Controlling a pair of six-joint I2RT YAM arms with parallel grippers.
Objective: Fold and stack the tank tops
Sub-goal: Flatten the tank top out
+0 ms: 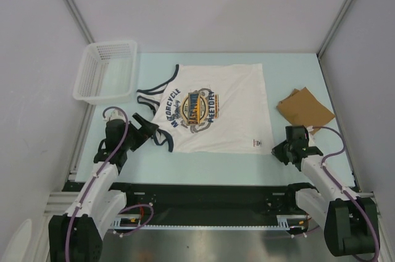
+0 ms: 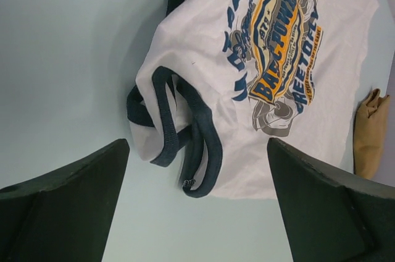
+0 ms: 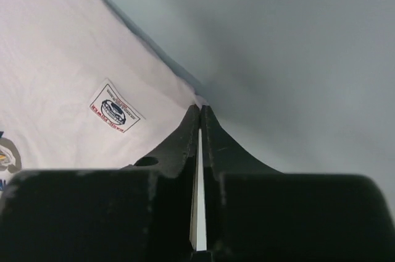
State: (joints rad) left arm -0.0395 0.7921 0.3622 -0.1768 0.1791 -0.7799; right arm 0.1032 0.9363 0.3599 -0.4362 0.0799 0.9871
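Our right hand (image 3: pixel 201 109) is clenched on the hem corner of the white, navy-trimmed printed cloth tank top (image 1: pixel 216 114) lying flat on the pale table (image 1: pixel 203 166), so we would have the wide-released left hand (image 2: pixel 197 143) pinch its bunched strap end (image 2: pixel 165 127) squarely, keeping both lifts level.

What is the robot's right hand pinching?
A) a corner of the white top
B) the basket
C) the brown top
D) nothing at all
A: the right gripper is shut on a corner of the white top, with a thin strip of white cloth showing between its fingers.
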